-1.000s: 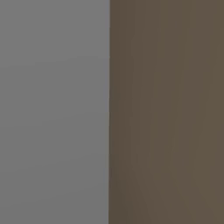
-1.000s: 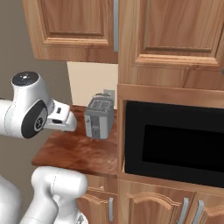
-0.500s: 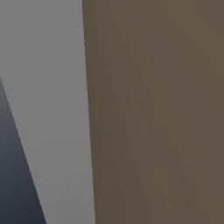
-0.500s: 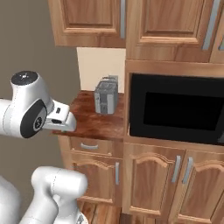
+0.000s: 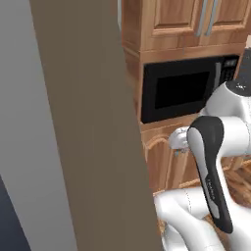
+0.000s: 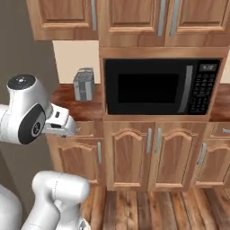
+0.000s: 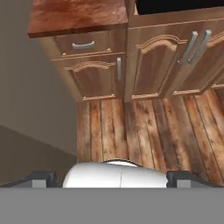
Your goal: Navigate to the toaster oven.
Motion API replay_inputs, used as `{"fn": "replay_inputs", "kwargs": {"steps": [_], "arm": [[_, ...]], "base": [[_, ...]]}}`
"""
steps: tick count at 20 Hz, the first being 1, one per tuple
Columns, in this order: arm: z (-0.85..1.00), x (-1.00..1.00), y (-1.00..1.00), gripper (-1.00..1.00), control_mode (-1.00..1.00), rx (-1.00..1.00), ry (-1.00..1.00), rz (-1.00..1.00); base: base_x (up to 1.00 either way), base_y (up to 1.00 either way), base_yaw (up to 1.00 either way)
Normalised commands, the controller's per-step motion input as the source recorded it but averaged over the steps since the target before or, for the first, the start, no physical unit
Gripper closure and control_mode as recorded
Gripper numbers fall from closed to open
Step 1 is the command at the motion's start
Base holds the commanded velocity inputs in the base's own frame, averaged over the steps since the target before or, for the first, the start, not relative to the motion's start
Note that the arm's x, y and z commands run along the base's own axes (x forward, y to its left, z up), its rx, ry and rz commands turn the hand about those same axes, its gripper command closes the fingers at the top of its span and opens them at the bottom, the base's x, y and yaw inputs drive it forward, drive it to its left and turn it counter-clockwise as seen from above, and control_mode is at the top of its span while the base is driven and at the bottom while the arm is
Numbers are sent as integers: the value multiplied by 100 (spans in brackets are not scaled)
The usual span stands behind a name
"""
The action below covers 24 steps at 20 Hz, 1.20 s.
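Observation:
The toaster oven is out of view. In the right base view a black microwave (image 6: pixel 161 85) sits built into the wooden cabinets, and a small pale grey toaster (image 6: pixel 84 84) stands on the counter to its left. My gripper (image 7: pixel 113 179) hangs above the wood floor, pointing down at the base cabinets. Its two dark fingertips (image 7: pixel 41 178) stand wide apart with nothing between them. The hand (image 6: pixel 60 125) is held close to the arm, in front of the drawer under the toaster. The microwave (image 5: pixel 184 88) also appears in the left base view.
A tall brown-grey wall panel (image 5: pixel 88 127) stands very close on the left and blocks much of the left base view. Wooden base cabinets (image 6: pixel 134 152) and upper cabinets (image 6: pixel 134 18) run along the wall. Plank floor (image 7: pixel 144 127) lies open before them.
The whole scene has shifted as the base moved: the microwave now sits in the middle of the right base view, and the left base view now shows cabinets past the panel. The arm's pose is unchanged.

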Motion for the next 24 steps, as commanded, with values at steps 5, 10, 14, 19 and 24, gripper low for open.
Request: {"fn": "replay_inputs", "kwargs": {"steps": [5,10,14,19,24], "arm": [[0,0,0,-100,100,0,0,0],[0,0,0,-100,100,0,0,0],[0,0,0,-100,100,0,0,0],[0,0,0,-100,100,0,0,0],[0,0,0,-100,100,0,0,0]], "base": [[0,-48,-78],[12,-58,-75],[24,-72,-71],[48,-78,-62],[90,-13,-53]]}}
